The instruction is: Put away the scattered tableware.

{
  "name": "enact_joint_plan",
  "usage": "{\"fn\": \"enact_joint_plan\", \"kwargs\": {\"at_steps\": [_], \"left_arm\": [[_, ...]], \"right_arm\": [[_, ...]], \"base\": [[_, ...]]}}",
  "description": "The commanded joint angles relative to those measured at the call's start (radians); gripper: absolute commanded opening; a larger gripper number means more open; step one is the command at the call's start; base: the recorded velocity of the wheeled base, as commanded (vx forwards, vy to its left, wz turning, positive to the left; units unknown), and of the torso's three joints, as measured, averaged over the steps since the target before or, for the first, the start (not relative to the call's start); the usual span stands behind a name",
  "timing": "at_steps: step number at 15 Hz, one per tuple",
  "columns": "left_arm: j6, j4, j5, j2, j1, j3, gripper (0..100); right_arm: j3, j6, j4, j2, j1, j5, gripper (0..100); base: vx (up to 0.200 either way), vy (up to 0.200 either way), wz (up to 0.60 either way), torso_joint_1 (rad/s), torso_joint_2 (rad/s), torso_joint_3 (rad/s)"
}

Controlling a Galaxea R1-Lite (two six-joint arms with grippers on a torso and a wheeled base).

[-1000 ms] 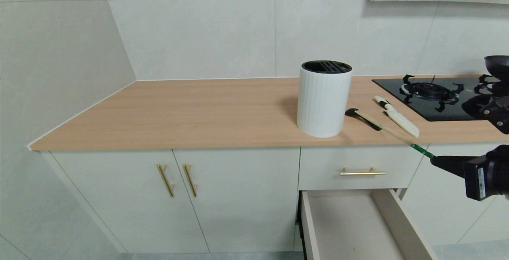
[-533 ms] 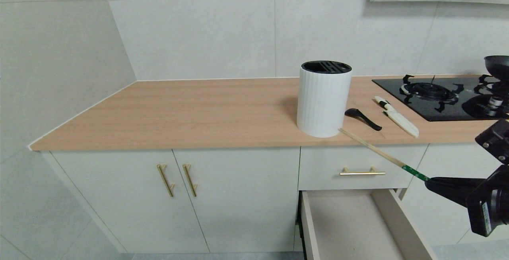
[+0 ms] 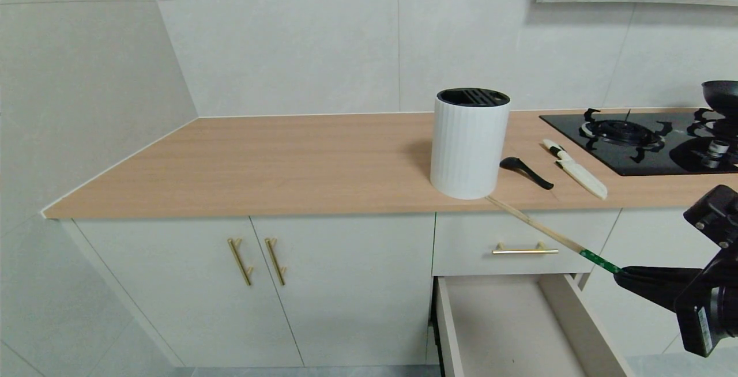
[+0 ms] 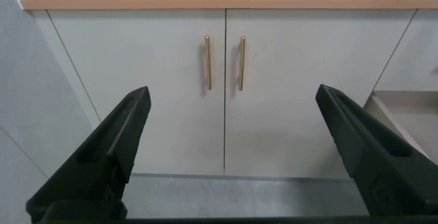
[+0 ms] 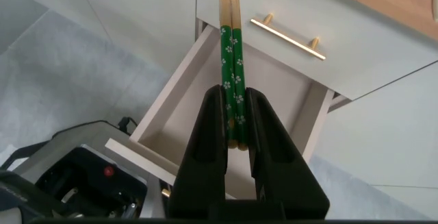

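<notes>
Below the counter's (image 3: 288, 164) front edge, the right gripper (image 3: 621, 271) held a pair of chopsticks (image 3: 542, 228) out over the open drawer (image 3: 447, 319). Its jaws were pinched tight on the pair near the thick ends. The chopsticks were slim and pale wood for most of their length, while the gripped ends were green with small white flowers. From the right wrist view the two sticks (image 5: 229, 46) lay side by side, pressed together, running straight out from the gripper (image 5: 233, 107) with the drawer (image 5: 205, 80) beneath them. In the head view they slanted up and leftward across the closed upper drawer (image 3: 519, 238), the thin tips ending at the counter's edge just beside the base of the holder (image 3: 470, 146) — whether they touched it could not be told. The holder was a white ribbed cylinder with a black slotted top. To its right on the counter lay a black spoon (image 3: 524, 171) and a cream knife (image 3: 576, 172), near each other but apart, with the stove (image 3: 634, 140) beyond. The left gripper (image 4: 233, 97) hung low before the cabinet doors (image 4: 226, 135), jaws spread wide — nothing between them.
</notes>
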Motion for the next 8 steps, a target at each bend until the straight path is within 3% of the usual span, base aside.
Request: {"fn": "enact_joint_plan", "kwargs": {"at_steps": [1, 8], "left_arm": [[-0.001, 0.002, 0.001, 0.001, 0.0, 0.0, 100], [-0.001, 0.002, 0.001, 0.001, 0.0, 0.0, 100]], "right_arm": [[0.002, 0.0, 0.002, 0.007, 0.001, 0.001, 0], [0.014, -0.029, 0.001, 0.011, 0.001, 0.008, 0]], "base": [[0.0, 0.0, 0.0, -0.071, 0.17, 0.115], [0.0, 0.0, 0.0, -0.178, 0.43, 0.252]]}}
